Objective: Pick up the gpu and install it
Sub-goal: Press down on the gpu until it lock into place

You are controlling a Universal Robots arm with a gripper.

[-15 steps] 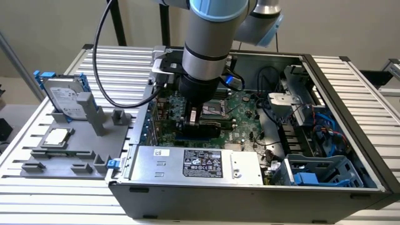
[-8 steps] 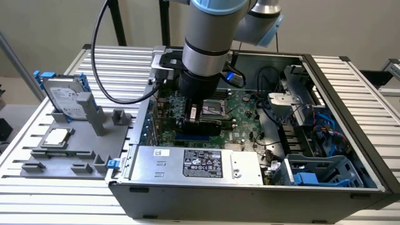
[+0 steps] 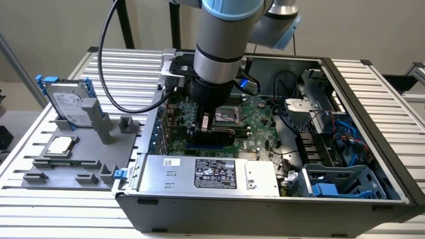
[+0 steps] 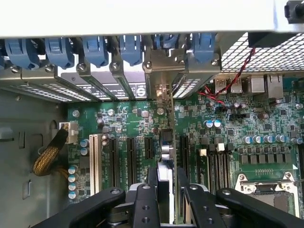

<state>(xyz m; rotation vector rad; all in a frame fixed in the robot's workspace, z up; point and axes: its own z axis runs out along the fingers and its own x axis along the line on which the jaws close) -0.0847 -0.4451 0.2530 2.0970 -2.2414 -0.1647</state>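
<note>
The gpu point(image 4: 166, 145) is a thin green card seen edge-on, standing upright over the motherboard point(image 4: 266, 118) between two long black expansion slots. Its grey metal bracket point(image 4: 162, 90) reaches the case's rear wall, under the row of blue slot clips point(image 4: 130, 47). My gripper point(image 4: 167, 175) is shut on the card's upper edge, one dark finger on each face. In the exterior view the gripper point(image 3: 211, 130) is lowered into the open computer case point(image 3: 265, 201), low over the board on the exterior view's left half. I cannot tell whether the card's bottom edge sits in a slot.
A grey fixture point(image 3: 73, 167) on the exterior view's left holds a silver hard drive with blue tabs point(image 3: 69, 102) and a small square silver chip point(image 3: 59, 145). Inside the case are the power supply point(image 3: 212, 174), a blue drive cage point(image 3: 339, 181) and loose cables point(image 3: 292, 99).
</note>
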